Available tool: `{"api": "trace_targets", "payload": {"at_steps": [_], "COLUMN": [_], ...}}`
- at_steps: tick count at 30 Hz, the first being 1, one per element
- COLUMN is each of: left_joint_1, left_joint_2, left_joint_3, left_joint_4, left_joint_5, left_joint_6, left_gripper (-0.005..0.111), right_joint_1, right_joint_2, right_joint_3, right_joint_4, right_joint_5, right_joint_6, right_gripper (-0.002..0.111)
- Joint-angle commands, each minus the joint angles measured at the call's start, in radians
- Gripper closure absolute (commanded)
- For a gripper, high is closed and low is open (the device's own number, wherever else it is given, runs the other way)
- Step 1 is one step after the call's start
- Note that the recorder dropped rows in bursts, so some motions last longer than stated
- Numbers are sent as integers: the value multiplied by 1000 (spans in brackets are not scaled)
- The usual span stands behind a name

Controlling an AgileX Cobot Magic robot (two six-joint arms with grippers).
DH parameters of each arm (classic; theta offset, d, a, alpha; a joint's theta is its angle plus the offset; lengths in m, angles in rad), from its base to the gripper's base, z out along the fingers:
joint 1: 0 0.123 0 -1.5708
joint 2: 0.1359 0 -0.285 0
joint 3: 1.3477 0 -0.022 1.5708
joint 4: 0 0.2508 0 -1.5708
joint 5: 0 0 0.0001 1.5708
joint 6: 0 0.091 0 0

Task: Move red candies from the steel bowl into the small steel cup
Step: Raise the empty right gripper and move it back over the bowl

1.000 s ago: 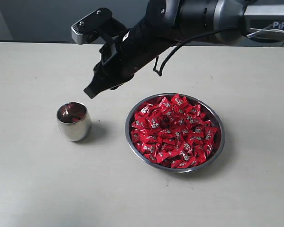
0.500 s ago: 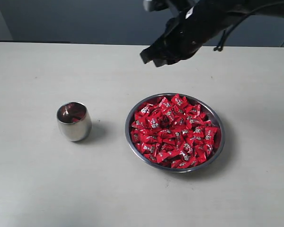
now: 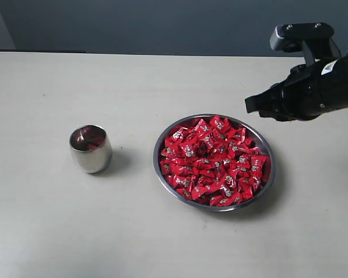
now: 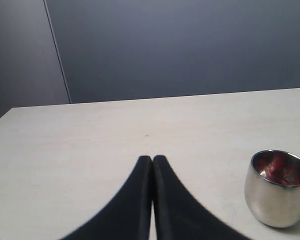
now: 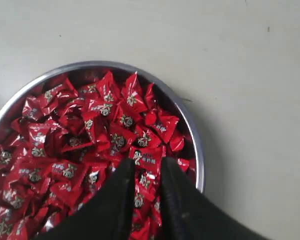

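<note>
While candies (image 3: 211, 162) fill bowl (image 3: 155, 157), few in cup (image 3: 91, 153); left jaws pressed, right jaws parted.

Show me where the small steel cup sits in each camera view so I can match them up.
Exterior view: the small steel cup stands left of the steel bowl, apart from it.
Left wrist view: the small steel cup stands beside the left gripper, with red showing inside.
Right wrist view: not in it.
Shared landmark: the pale table, seen in all three.

Looks like a lab; bare pale table (image 3: 46, 231); plain grey wall (image 3: 133, 23)
</note>
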Motion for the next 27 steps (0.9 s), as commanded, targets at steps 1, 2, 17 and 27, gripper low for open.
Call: {"api": "trace_targets", "payload": {"at_steps": [1,2,17,27], "left_joint_1": [1,1,1,1], "left_joint_2": [-4,-4,-4,-4], "left_joint_3": [4,4,4,4], "left_joint_4": [1,1,1,1], "left_joint_5": [-6,-6,-6,-6], "left_joint_6": [-1,-1,-1,-1], "left_gripper": [106,106,106,106], "right_joint_1": [-6,-6,-4,-2], "right_joint_2": [-11,-11,119,150], "right_joint_3": [70,79,97,94], "right_joint_4": [38,38,66,146], "right_joint_5": [-28,-33,-103,-127], "right_joint_6": [-1,-1,-65,-153], "right_gripper": [89,89,89,81]}}
